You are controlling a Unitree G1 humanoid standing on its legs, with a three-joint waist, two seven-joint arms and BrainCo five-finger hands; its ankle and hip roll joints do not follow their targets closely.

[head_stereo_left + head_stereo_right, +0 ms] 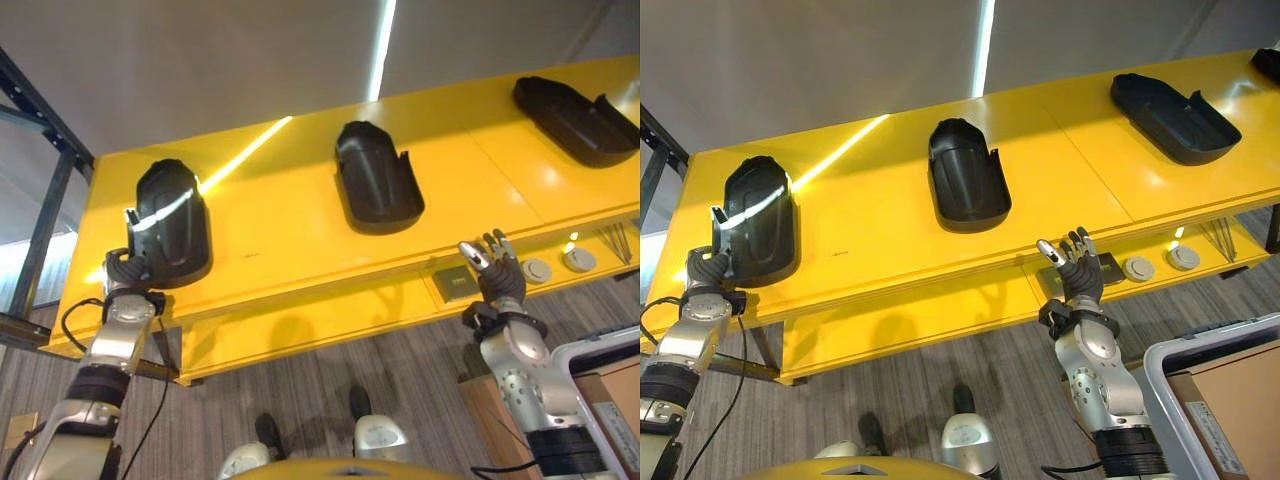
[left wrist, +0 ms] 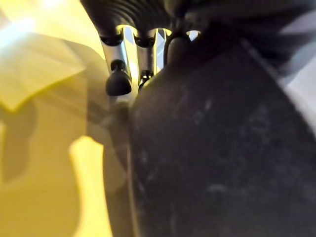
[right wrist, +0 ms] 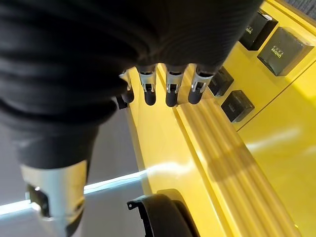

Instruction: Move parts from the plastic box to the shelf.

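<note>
Three black moulded parts lie on top of the yellow shelf (image 1: 285,245). The left part (image 1: 172,222) rests near the shelf's front left corner, and my left hand (image 1: 128,270) is at its near end with fingers (image 2: 117,74) curled against its edge (image 2: 207,148). The middle part (image 1: 375,180) and the right part (image 1: 575,120) lie untouched. My right hand (image 1: 497,268) is raised in front of the shelf's lower level, fingers (image 3: 170,94) straight and spread, holding nothing. The plastic box (image 1: 590,352) shows at the lower right.
The lower shelf level holds a dark square block (image 1: 455,283), two grey round pieces (image 1: 537,270) and several thin rods (image 1: 615,240). A cardboard box (image 1: 612,400) sits in the plastic box. A dark metal frame (image 1: 45,215) stands to the left.
</note>
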